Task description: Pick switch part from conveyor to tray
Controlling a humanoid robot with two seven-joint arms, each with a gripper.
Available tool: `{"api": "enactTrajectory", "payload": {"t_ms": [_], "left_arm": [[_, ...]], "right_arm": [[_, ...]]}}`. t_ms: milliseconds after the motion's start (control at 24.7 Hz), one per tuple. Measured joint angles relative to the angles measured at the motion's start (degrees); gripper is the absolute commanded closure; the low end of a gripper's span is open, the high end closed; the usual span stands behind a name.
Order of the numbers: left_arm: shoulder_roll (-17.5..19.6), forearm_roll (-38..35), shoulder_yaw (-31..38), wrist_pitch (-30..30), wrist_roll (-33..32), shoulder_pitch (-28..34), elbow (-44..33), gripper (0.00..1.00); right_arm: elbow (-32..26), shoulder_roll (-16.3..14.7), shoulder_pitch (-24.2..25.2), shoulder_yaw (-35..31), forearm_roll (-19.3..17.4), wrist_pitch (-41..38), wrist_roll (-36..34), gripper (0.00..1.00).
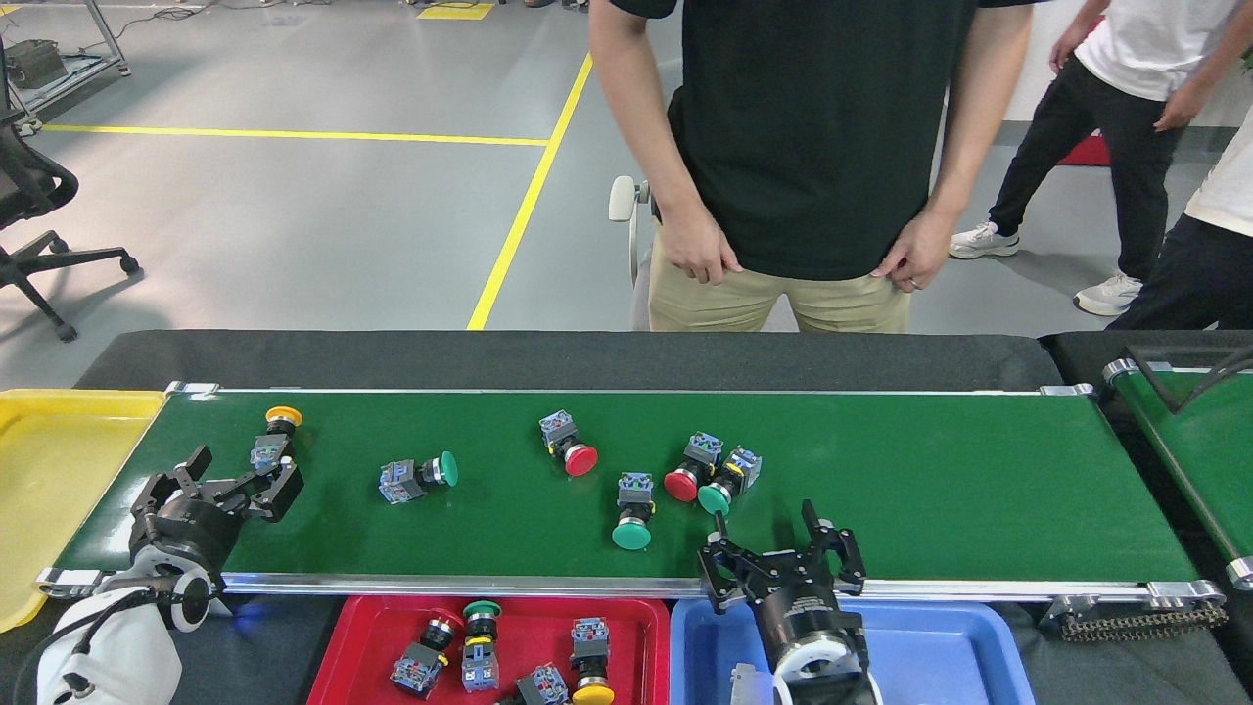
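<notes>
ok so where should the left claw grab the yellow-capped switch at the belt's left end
Grip the yellow-capped switch across its dark neck, between the yellow cap and the blue-grey contact block. It lies across the conveyor, cap toward the far rail, so the left claw, open beside it, should probably come from above, fingers straddling the neck.

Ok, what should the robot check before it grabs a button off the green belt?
1. Left gripper open: ok, its fingers are spread.
2. Right gripper open: ok, spread and empty.
3. A switch near the left gripper: ok, the yellow switch lies just beyond its fingertips.
4. A switch near the right gripper: ok, the green switch lies alone on the conveyor; the red and green pair touch each other, so they are harder.
5. Room in the red tray: ok, bare space on its left.
6. Person's hands clear of the belt: ok, they are behind the table.
</notes>
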Motion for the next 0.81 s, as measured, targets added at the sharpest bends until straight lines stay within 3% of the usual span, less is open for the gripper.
{"api": "enactTrajectory", "payload": {"t_ms": [81, 243, 526, 567, 688, 809], "left_arm": [[-0.33, 0.00, -0.71, 1.40, 0.53, -1.28, 1.82, 0.06], [-1.26, 0.00, -0.93, 4.36, 0.95, -3.54, 5.01, 0.31], [-2.47, 0.00, -2.49, 6.48, 2.84, -4.37, 8.93, 0.62], [-2.77, 0.00, -2.60, 6.60, 2.96, -4.43, 8.98, 0.68], [-3.92, 0.01, -3.10, 6.48, 3.32, -4.61, 8.89, 0.86], [-5.12, 0.01, -5.66, 3.71, 3.66, -4.55, 7.15, 0.92]], "right_arm": [[2.78, 1.44, -2.13, 0.01, 0.00, -2.10, 0.01, 0.00], [11.14, 5.07, -7.94, 0.30, -0.11, -5.50, 0.13, 0.00], [21.35, 5.24, -14.59, 2.47, -4.73, -7.33, -0.18, 0.06], [22.35, 5.24, -15.23, 2.47, -4.92, -7.51, -0.51, 0.10], [24.83, 5.24, -16.38, 2.48, -5.03, -8.30, -0.90, 0.34], [25.27, 5.24, -16.66, 2.47, -4.89, -8.35, -1.14, 0.76]]}}
